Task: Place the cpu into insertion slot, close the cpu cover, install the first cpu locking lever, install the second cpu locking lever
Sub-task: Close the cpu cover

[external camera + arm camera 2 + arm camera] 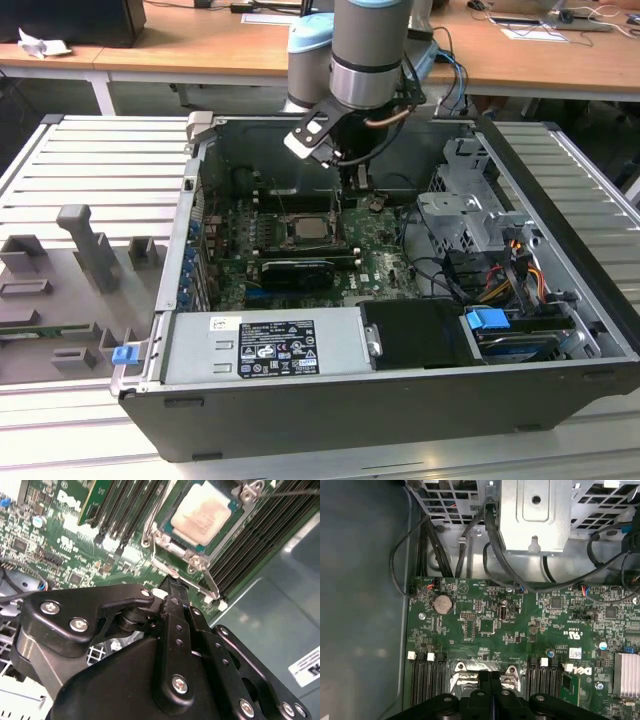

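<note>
- An open computer case [330, 420] is laid on a ribbed metal worktop [90, 160]. The near edge of the case is taken up by a grey power supply [265, 345].
- Behind that, a long black card [295, 270] is set across the green motherboard [385, 265], close to the socket's near edge.
- The cpu [308, 228] is seated flat in the socket near the middle of the board, with its pale metal top exposed. In the second wrist view its edges are bare of the cpu cover [196, 556], which is open.
- A thin lever rod [209, 582] is seen along one socket edge, and rows of black memory slots [260, 535] are packed close beside the socket.
- The pincer [355, 185] is held low inside the case at the socket's far corner, toward the exterior view's right. Its fingers [484, 687] are pressed together with nothing between them. The tip is just beside the lever rod; contact cannot be told.
- Room is left open above the socket. It is bounded on the exterior view's right by a metal drive cage [465, 215] with loose cables, and on the left by the case wall [192, 200].
- Farthest off, wooden desks [540, 60] are seen.
</note>
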Robot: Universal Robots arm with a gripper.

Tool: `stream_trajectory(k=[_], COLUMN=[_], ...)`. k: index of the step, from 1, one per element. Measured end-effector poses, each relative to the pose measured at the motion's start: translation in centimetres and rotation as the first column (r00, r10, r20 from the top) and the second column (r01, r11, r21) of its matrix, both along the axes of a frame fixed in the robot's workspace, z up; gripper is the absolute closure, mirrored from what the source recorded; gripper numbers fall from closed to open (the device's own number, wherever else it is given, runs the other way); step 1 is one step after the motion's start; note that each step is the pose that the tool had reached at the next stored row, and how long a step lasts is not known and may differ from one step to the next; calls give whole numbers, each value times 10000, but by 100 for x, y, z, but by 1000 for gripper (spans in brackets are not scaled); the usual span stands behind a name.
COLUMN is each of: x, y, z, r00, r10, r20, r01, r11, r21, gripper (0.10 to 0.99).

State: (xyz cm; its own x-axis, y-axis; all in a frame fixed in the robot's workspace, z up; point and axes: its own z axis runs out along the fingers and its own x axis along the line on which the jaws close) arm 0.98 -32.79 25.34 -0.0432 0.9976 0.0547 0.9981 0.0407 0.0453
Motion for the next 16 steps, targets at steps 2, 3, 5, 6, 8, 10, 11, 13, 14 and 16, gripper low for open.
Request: stream_trajectory(k=[2,3,5,6,8,10,11,13,14,16], x=[-34,-48,-111,-138,-211,-261,-285,-321,-344,-402], y=[0,0,0,0,0,0,1,1,1,1], z=[-15,-22,-46,-56,-83,-86,-90,-92,-93,-95], r00=[10000,10000,10000,10000,10000,10000,10000,10000,10000,10000], r10=[1,1,1,3,0,1,1,1,3,1], r20=[0,0,0,0,0,-1,0,0,1,1], r01=[-1,-1,-1,-3,0,-1,-1,-1,-3,-1], r11=[10000,10000,10000,10000,10000,10000,10000,10000,10000,10000], r21=[-1,0,0,0,-1,-3,0,0,2,1], gripper=[980,980,980,980,980,980,980,980,980,980])
